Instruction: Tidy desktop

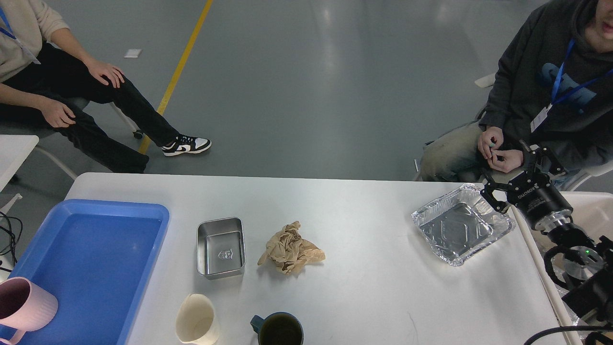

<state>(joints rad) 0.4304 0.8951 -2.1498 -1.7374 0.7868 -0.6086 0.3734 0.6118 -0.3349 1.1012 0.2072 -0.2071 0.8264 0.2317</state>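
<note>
Over the far right corner of the desktop (364, 287), hovered with right gripper (515, 173) spread wide and empty just beside the foil tray (462, 225), idling nearly still, next staying open and waiting in place; left gripper out of view.

On the desktop (364, 297), the metal box (221, 247) lies between the tray (86, 268) at left and the crumpled paper (289, 249) at right.
</note>
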